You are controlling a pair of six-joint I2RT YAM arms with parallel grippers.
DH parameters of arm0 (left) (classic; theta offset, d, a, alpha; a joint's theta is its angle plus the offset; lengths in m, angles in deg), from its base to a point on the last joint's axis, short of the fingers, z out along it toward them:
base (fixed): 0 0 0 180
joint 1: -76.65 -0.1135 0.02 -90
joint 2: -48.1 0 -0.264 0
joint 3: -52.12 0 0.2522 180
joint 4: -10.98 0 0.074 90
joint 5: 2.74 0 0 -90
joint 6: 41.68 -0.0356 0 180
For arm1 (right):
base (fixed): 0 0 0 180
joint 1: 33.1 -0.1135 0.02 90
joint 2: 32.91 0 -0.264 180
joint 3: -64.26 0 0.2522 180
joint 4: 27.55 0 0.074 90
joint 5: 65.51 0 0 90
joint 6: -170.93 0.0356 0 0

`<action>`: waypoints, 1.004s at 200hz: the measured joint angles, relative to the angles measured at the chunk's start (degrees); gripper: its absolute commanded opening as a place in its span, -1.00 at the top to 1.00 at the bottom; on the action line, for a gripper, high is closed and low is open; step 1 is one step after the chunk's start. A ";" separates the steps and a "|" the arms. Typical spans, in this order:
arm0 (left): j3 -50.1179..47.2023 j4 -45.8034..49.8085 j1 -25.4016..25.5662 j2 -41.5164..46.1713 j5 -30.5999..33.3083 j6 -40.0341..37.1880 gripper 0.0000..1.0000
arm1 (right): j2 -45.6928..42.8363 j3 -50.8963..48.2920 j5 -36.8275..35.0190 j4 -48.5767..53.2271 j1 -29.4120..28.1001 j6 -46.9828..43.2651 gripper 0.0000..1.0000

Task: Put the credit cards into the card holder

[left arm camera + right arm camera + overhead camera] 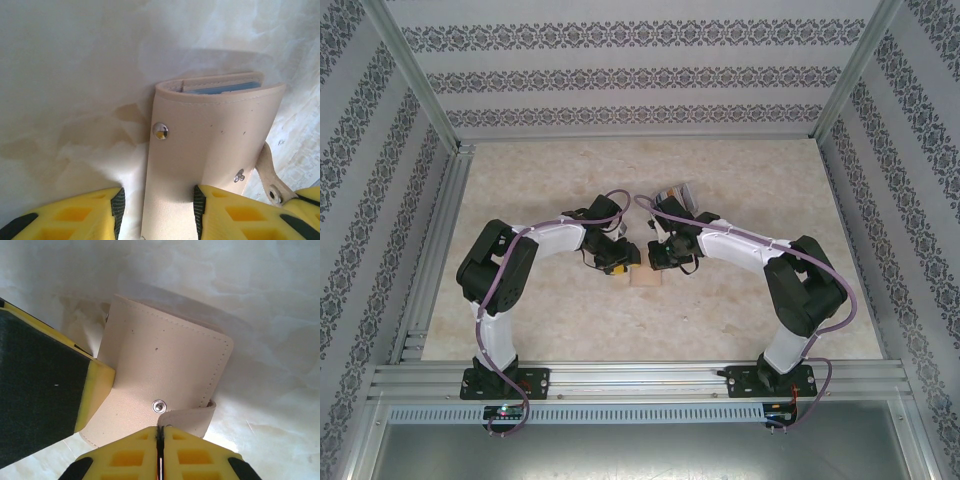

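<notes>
The card holder (210, 150) looks like tan leather or imitation leather. It is matt and smooth, with stitching along its edges and a few tiny dark specks. Its snap studs (159, 406) are shiny metal. The blue-grey layers (225, 89) inside its fold are smooth; whether they are lining or card cannot be told. The table (75, 65) has a pale marbled surface, smooth with a soft sheen. The fingers (75, 220) of the left gripper (159, 215) are matt yellow plastic with moulded hollows, faced with black rubbery pads. The right gripper (160, 440) is made of the same yellow plastic. In the top view the frame (640, 378) is bare brushed metal. The arm shells (500, 340) are glossy white and black plastic, and the walls (620, 80) carry a matt patterned covering.
</notes>
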 measured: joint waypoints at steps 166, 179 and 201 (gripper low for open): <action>0.07 0.00 0.07 -0.09 -0.02 0.02 0.12 | 4.59 2.99 -0.20 0.31 0.00 -0.02 0.78; 0.07 0.00 0.07 -0.09 0.00 0.02 0.12 | 4.85 3.48 -0.59 0.42 0.00 -0.02 0.78; 0.07 0.00 0.07 -0.09 0.00 0.02 0.12 | 4.85 3.61 -1.18 0.68 0.00 -0.02 0.78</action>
